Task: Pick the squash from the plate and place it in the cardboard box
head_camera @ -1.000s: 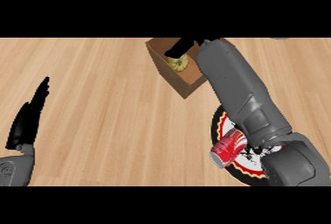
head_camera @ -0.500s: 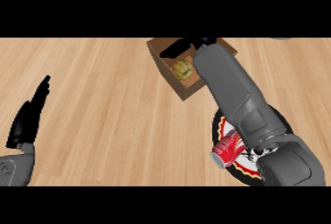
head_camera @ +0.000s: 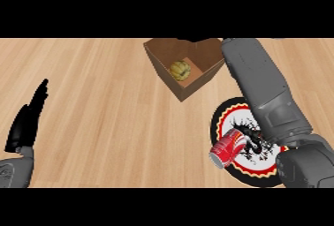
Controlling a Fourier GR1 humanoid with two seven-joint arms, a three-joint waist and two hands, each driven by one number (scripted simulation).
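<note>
Wood counter [head_camera: 111, 114] fills the view. At the far side sits the box [head_camera: 202, 53], and the squash [head_camera: 180, 69] now lies inside it, in plain sight. A moment ago the right arm [head_camera: 264, 92] covered the box more; it has pulled back to the right. Its hand is past the top edge, so I cannot tell about its fingers. The job looks done. The plate [head_camera: 225, 115] near right holds only a red can [head_camera: 227, 147]. The left hand [head_camera: 27, 121] rests at the left with straight, relaxed fingers.

One head view looks steeply down at the wooden counter [head_camera: 111, 132] from close above.
</note>
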